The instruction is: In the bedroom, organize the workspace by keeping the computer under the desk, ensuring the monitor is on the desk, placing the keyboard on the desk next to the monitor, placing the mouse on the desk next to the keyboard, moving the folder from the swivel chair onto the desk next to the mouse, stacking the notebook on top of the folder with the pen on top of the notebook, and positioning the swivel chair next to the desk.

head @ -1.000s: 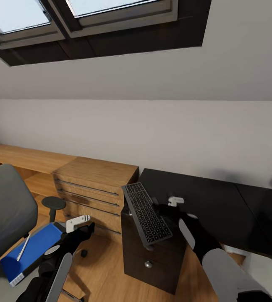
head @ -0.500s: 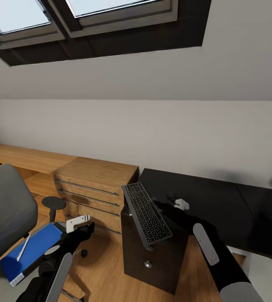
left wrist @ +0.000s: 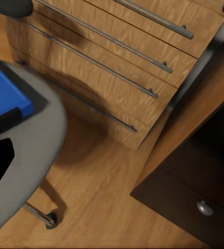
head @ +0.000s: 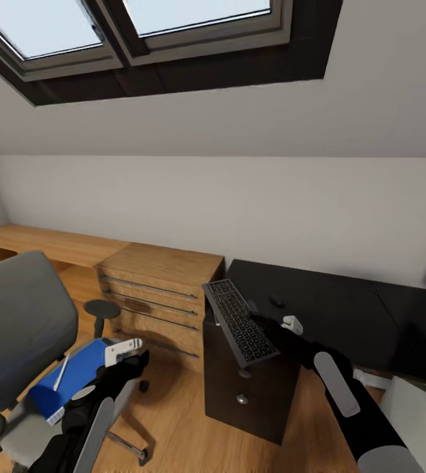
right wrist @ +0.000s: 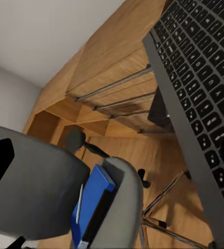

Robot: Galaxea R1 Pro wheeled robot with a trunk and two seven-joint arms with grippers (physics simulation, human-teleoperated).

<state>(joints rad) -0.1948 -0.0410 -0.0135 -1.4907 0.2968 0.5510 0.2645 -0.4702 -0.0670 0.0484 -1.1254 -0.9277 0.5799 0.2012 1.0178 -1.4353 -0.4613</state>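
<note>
Keyboard hanging off the worktop corner — could easily be tipped onto the floor

The keyboard (head: 240,321) is seen tilted, overhanging the left end of the black worktop (head: 331,309). The right end effector (head: 280,326) sits at its far edge; whether it's gripped can't be told. A sideways nudge could slide it off. The left end effector (head: 126,350) is spread open, empty, near the blue folder (head: 75,376) and pen (head: 61,372) on the swivel chair (head: 16,332) — that could get bumped too.

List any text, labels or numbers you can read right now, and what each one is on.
No text is readable.
keyboard: key legends are too blurred to read.
folder: a pale label strip at its near edge, too small to read.
Nothing on the desk or wooden cabinet.
</note>
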